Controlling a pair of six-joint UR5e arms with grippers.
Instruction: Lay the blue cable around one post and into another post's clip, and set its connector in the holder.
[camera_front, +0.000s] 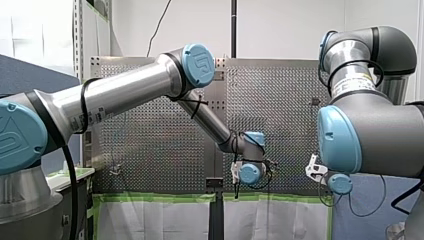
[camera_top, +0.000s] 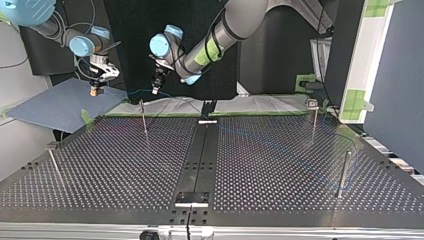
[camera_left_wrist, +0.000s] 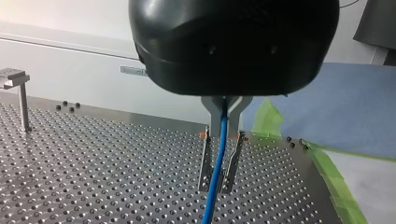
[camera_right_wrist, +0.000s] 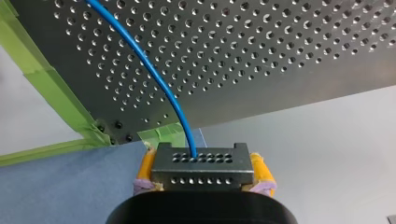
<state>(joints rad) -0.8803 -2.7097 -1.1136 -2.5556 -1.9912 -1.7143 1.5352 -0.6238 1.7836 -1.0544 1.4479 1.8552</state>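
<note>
My right hand (camera_right_wrist: 203, 171) pinches the connector (camera_right_wrist: 201, 163) just off the counter (camera_right_wrist: 280, 56), anchoring the blue cable (camera_right_wrist: 154, 79). My left hand (camera_left_wrist: 215, 187), slightly spread, straddles it, likely as a sliding guide.

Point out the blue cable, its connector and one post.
blue cable (camera_left_wrist: 215, 172): left wrist view, lower stretch.
connector (camera_right_wrist: 201, 166): right wrist view, front face.
post (camera_left_wrist: 23, 107): left wrist view, shaft.
</note>
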